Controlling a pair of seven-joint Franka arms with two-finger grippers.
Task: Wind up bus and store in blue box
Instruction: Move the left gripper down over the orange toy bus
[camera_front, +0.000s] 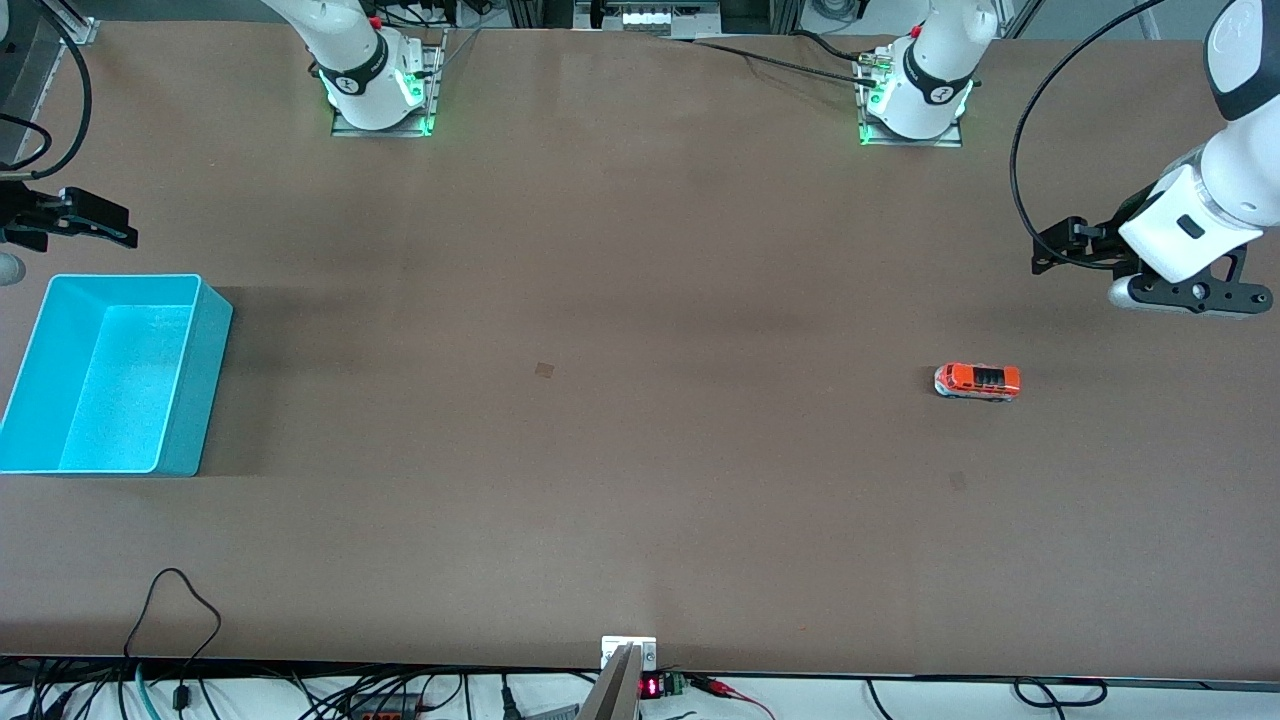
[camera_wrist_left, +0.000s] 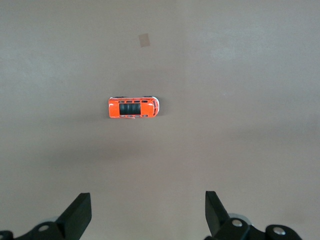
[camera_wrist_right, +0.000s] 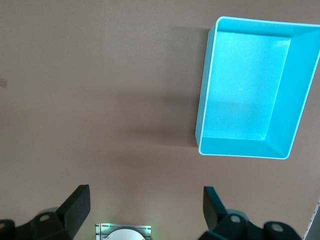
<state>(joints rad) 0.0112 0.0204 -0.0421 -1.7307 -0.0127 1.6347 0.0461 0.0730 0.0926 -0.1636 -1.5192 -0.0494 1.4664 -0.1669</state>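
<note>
The small orange bus (camera_front: 977, 381) stands on its wheels on the brown table toward the left arm's end; it also shows in the left wrist view (camera_wrist_left: 133, 108). My left gripper (camera_front: 1050, 250) is open and empty, up over bare table near the bus and apart from it; its jaws (camera_wrist_left: 147, 196) stand wide. The blue box (camera_front: 110, 375) sits empty at the right arm's end of the table, and its floor shows in the right wrist view (camera_wrist_right: 252, 87). My right gripper (camera_front: 128, 228) is open and empty, up over the table beside the box (camera_wrist_right: 145, 190).
A small tape patch (camera_front: 544, 370) lies mid-table and another (camera_front: 957, 480) lies nearer the front camera than the bus. The arm bases (camera_front: 380, 100) (camera_front: 915, 105) stand along the table's back edge. Cables hang at the front edge (camera_front: 180, 600).
</note>
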